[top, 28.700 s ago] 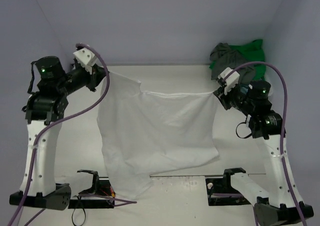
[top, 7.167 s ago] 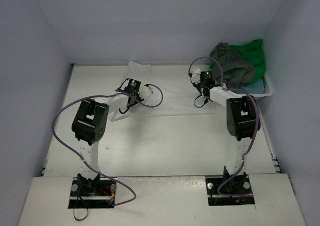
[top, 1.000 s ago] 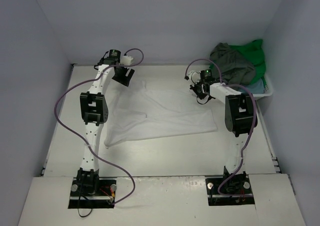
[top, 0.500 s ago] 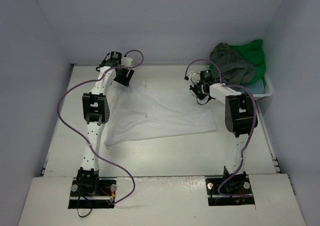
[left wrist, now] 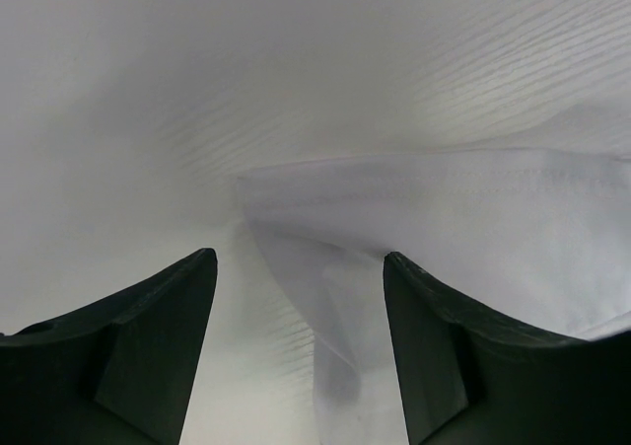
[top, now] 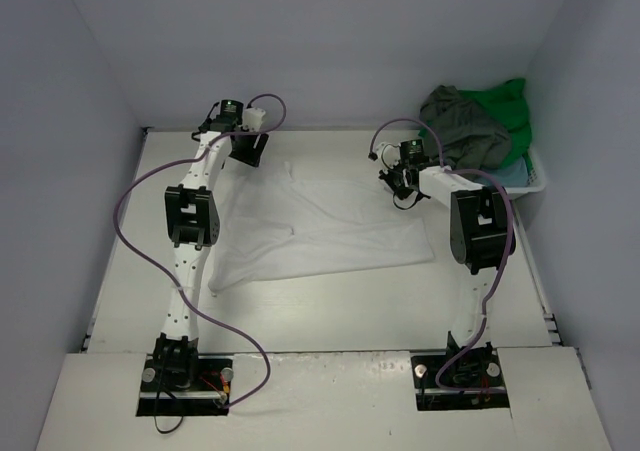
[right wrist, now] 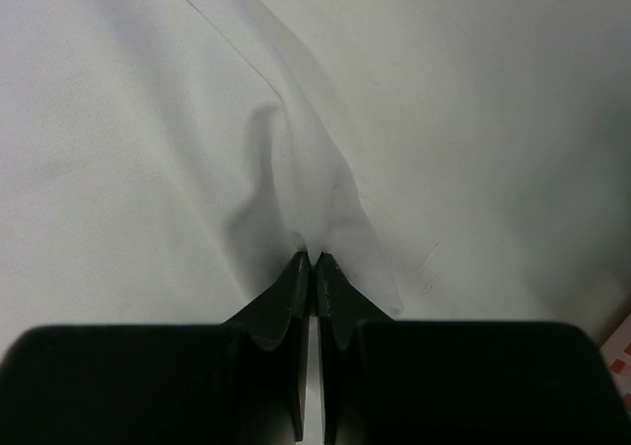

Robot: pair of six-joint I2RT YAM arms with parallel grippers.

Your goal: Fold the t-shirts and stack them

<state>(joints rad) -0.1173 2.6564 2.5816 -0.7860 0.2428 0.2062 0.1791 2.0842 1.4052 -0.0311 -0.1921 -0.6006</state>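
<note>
A white t-shirt [top: 330,226] lies spread and creased on the table. My left gripper [top: 248,157] hangs over its far left corner. In the left wrist view that gripper [left wrist: 301,267] is open, and a folded edge of the white t-shirt [left wrist: 444,198] lies between its dark fingers [left wrist: 148,351]. My right gripper [top: 394,185] is at the shirt's far right corner. Seen from the right wrist, the gripper [right wrist: 314,259] is shut on a pinched ridge of the white cloth [right wrist: 148,119]. A dark grey-olive t-shirt [top: 462,121], a bright green one [top: 512,106] and a light blue one [top: 512,171] are heaped at the far right.
The white basket [top: 537,178] holding the heaped shirts stands in the far right corner against the wall. Purple cables loop off both arms above the table. Pale walls close in the table [top: 330,311] on the left, back and right.
The left gripper has come down at the shirt's far left corner and its jaws have opened. The right gripper is again shut on the cloth, lower down.
</note>
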